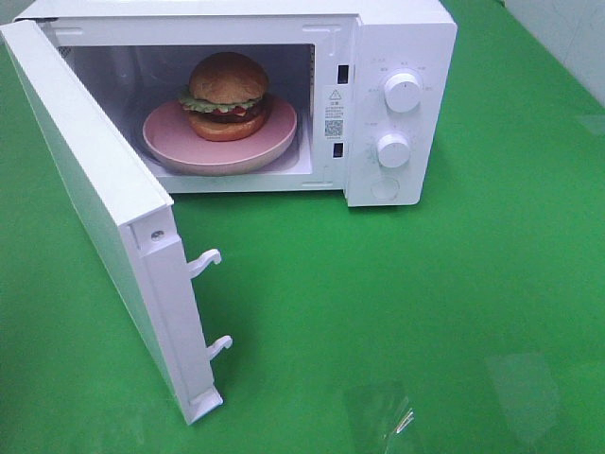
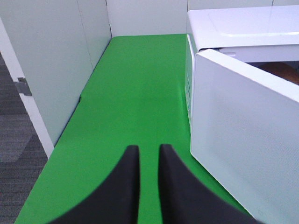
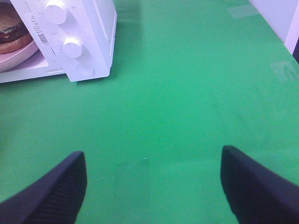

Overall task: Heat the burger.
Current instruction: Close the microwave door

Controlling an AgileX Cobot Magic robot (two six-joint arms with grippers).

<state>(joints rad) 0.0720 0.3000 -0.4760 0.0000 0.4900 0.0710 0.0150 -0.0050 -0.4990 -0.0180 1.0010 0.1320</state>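
While hovering beside the open microwave door [image 1: 85, 170], holding the left gripper [image 2: 148, 148] clenched on nothing; holding the right gripper [image 3: 153, 156] released; seeing the burger [image 1: 225, 95] sitting on the pink plate [image 1: 189, 151] inside the microwave [image 1: 397, 38] near the surface's [image 1: 425, 303] far edge.

Bright even light, burger [image 1: 227, 90] sharp, soft shadow beside microwave door [image 1: 95, 180], pale glare patches on green table [image 1: 492, 284].

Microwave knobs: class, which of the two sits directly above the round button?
The lower knob. It sits just above the button, while the upper knob stands higher on the panel, farther from the button.
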